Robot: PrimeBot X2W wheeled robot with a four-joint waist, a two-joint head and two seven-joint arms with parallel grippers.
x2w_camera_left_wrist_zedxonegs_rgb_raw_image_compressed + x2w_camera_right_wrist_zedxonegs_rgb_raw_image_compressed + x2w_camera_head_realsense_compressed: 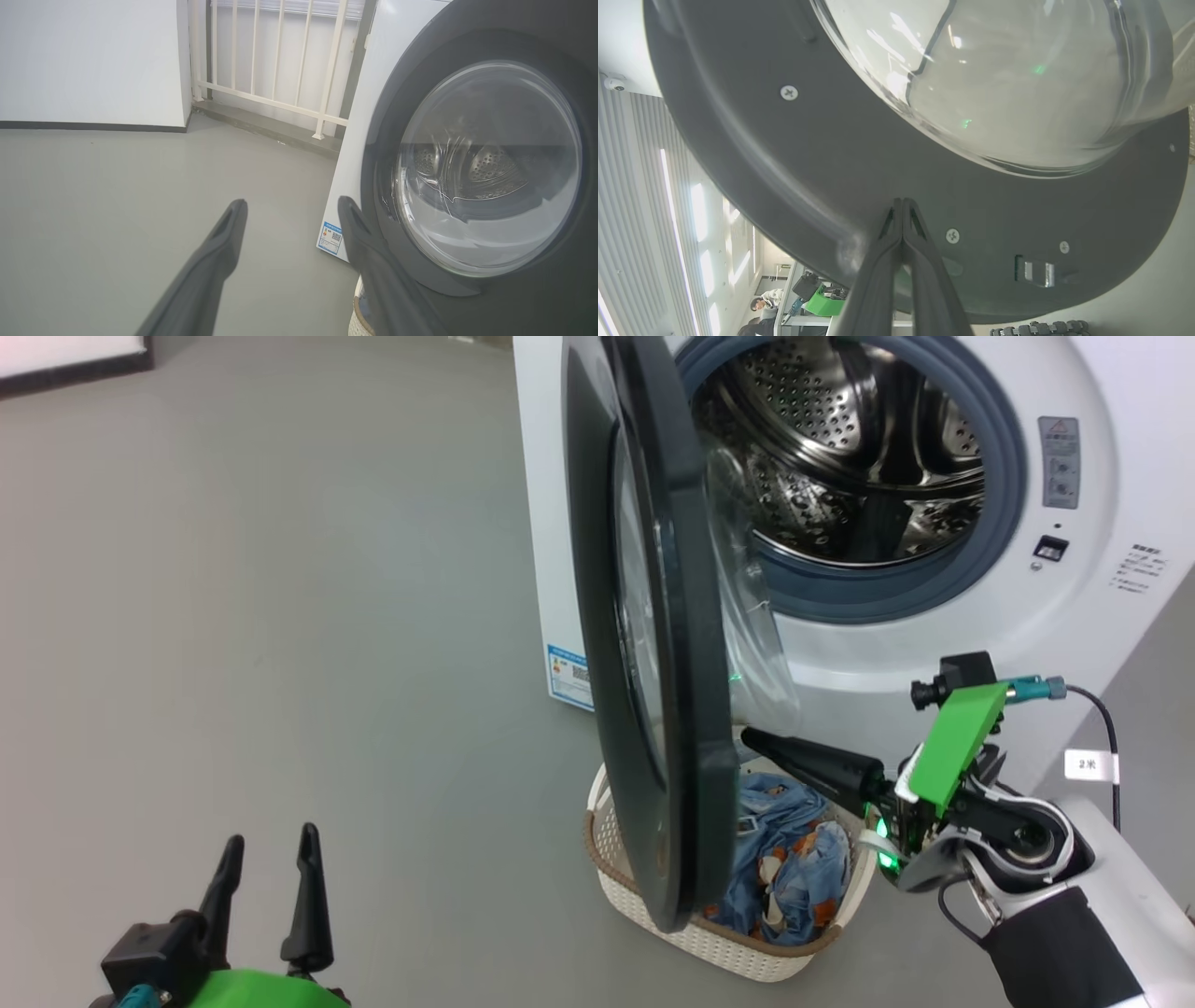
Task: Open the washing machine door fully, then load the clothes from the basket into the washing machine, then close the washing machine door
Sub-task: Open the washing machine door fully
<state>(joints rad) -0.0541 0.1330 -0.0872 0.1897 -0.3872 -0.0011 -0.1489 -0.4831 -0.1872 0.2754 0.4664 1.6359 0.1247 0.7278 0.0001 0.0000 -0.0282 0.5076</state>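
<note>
Right gripper (750, 739), at 4 o'clock in the head view, has its two fingers pressed together with nothing between them. In the right wrist view the tips meet at the dark inner rim of the washing machine door (653, 616), just below the glass bowl; contact looks likely but cannot be confirmed. Left gripper (271, 840), at 7 o'clock, stands spread wide and empty, well apart from the work.

The door is seen nearly edge-on from the head, partly swung out from the washing machine (934, 644), whose drum (840, 457) lies exposed at 1 o'clock. The door's lower edge hangs over the basket (747, 959) at 5 o'clock, where the clothes (794, 859) lie bundled, partly hidden behind it.

Step in hand, as judged: opening the door fully; loading is not begun. The next move calls for a steady push on the inner rim toward 9 o'clock until the door clears the basket, tips kept off the glass.
</note>
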